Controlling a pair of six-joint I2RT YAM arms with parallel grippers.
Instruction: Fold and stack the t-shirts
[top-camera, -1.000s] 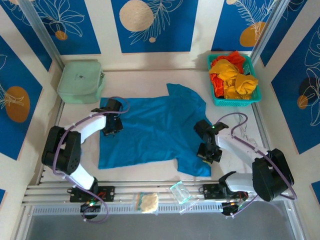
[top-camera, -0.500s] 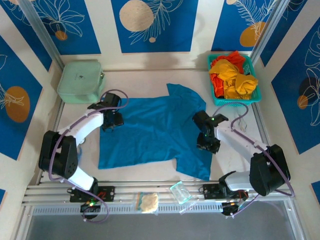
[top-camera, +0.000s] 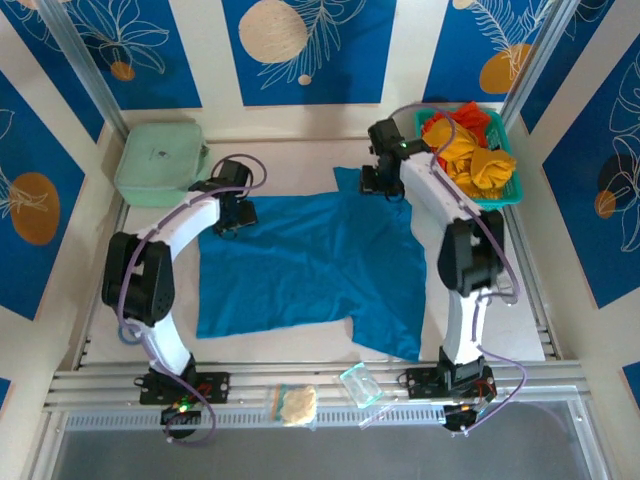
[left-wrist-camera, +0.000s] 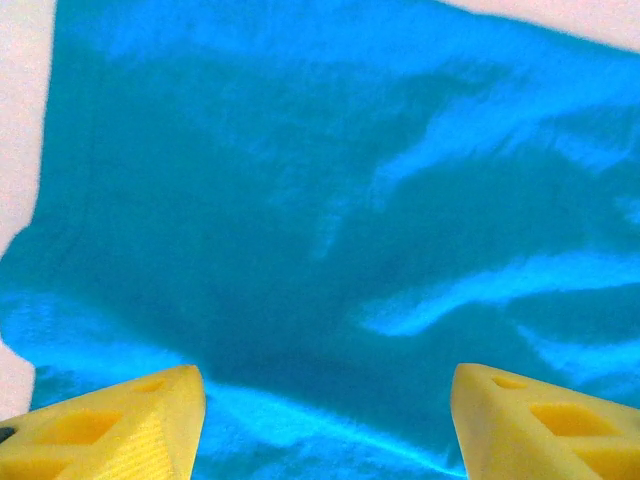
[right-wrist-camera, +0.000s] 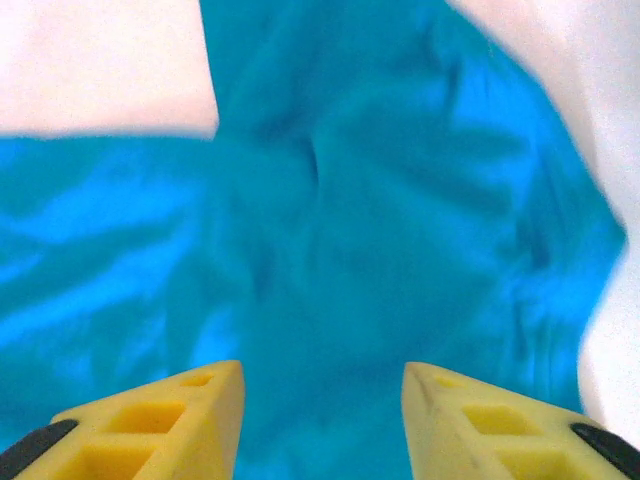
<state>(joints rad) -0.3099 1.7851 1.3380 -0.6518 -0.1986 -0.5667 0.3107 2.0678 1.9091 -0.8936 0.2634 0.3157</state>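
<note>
teal t-shirt (top-camera: 310, 265) lies spread; left gripper (left-wrist-camera: 325, 395) and right gripper (right-wrist-camera: 322, 400) gape (nothing held); a shallow pinch could slip, bunching cloth.

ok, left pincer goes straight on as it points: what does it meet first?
The deep teal-blue cloth t-shirt: it lies right ahead of the open left pincer, with nothing in between. How far off it is, I can't tell.

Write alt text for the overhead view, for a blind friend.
A teal-blue t-shirt lies spread on a pale table; the left gripper is at its far left corner, the right gripper at its far right sleeve. Far right, a teal basket holds crumpled yellow and red shirts; far left sits a pale green case.
</note>
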